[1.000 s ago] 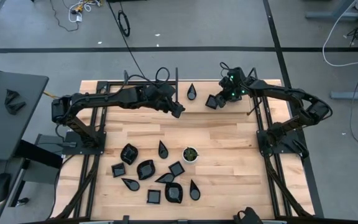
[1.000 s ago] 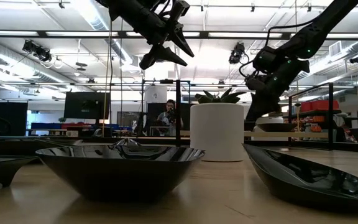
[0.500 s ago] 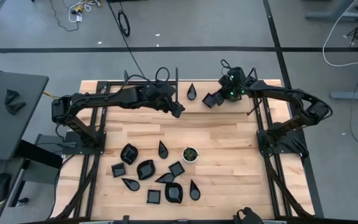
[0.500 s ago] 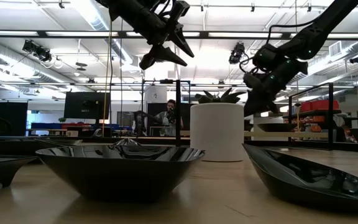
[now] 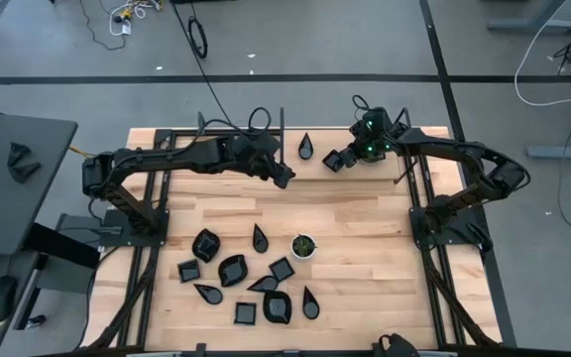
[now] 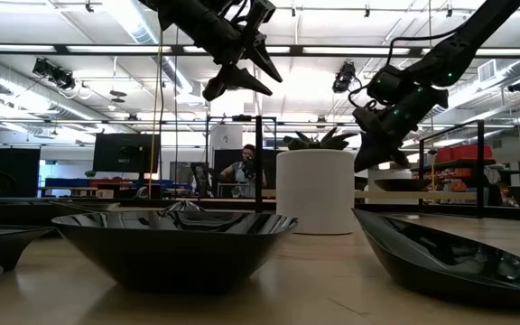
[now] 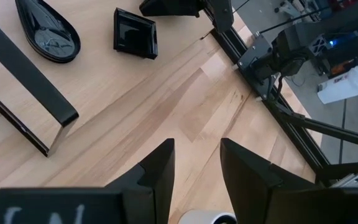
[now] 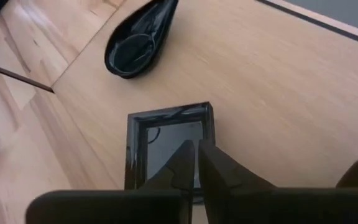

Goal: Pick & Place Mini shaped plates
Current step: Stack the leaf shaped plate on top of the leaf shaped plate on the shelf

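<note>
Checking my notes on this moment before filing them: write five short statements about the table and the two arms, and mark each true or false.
1. A square plate and a teardrop plate lie at the far edge of the table, apart from the main cluster. True.
2. The right end effector is spread wide over the square plate. False: its fingers are nearly together, above the plate.
3. The left end effector holds a plate. False: it is open and empty, raised above the table.
4. The white cup sits beside the cluster of plates. True.
5. The cup stands at the far edge. False: it stands near the cluster.
</note>
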Robot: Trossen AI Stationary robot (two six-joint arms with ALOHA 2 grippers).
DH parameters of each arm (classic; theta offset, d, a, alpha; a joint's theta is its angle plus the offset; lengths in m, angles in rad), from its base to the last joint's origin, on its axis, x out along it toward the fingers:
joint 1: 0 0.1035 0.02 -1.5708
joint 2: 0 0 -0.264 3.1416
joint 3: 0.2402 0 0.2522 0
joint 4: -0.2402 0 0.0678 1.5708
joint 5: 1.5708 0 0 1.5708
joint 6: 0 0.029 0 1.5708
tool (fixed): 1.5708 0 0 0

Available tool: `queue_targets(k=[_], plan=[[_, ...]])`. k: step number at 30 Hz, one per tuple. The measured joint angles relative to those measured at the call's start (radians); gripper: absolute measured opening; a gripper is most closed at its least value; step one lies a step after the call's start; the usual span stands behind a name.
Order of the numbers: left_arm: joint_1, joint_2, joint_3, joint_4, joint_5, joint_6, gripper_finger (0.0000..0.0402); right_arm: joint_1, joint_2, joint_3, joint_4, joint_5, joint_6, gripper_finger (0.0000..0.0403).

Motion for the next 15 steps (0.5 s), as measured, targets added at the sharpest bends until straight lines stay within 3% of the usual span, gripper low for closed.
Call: queue_targets(k=[4,8,15], plan=[[0.0,0.0,0.0,-0.001,0.0,0.026,0.0133,0.011,-0.016,0.0,0.013,-0.063,0.082,0.0027],[0.001,0.0,0.0,-0.042,0.013,0.033,0.0133,0.089,-0.069,0.0,0.012,-0.061,0.125,0.0016],[0.014,-0.012,0.0,-0.275,0.06,0.127,0.0133,0.335,-0.18,0.0,0.001,0.083,0.232,0.0006]])
